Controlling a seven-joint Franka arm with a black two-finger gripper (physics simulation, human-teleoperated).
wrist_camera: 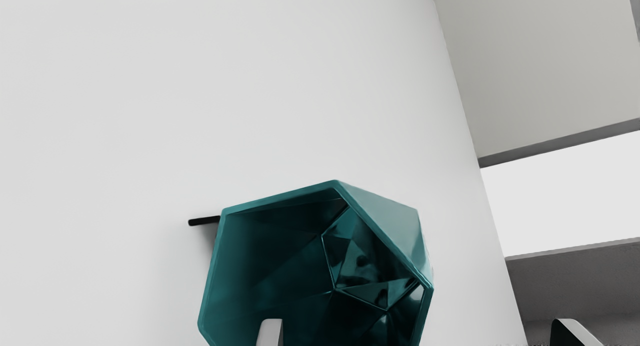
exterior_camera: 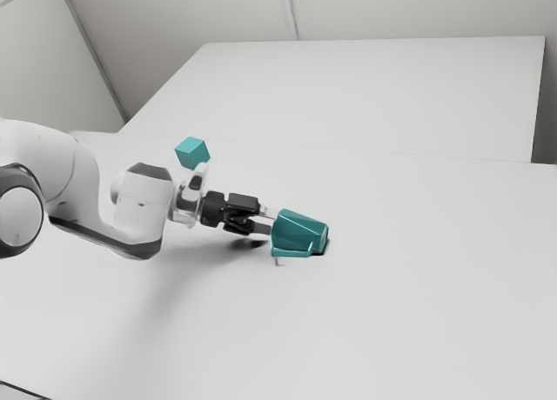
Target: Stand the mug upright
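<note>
Gripper low over the table, pointing toward the exterior view's right, right at the mouth of the mug. Fingers spread wide, nothing pinched. Wrist view: one fingertip in front of the mug's open mouth, the other out past the mug's side wall, apart from it. Whether the near tip touches the rim or reaches inside, cannot tell.

Mug teal, faceted, lying on its side on the table; not upright. Mouth faces the gripper, base toward the exterior view's right. Interior facets visible down to the bottom. Thin dark piece juts out beside the rim, on the side away from the outer fingertip.

Teal cube on the far side of the arm in the exterior view, well apart from the mug.
</note>
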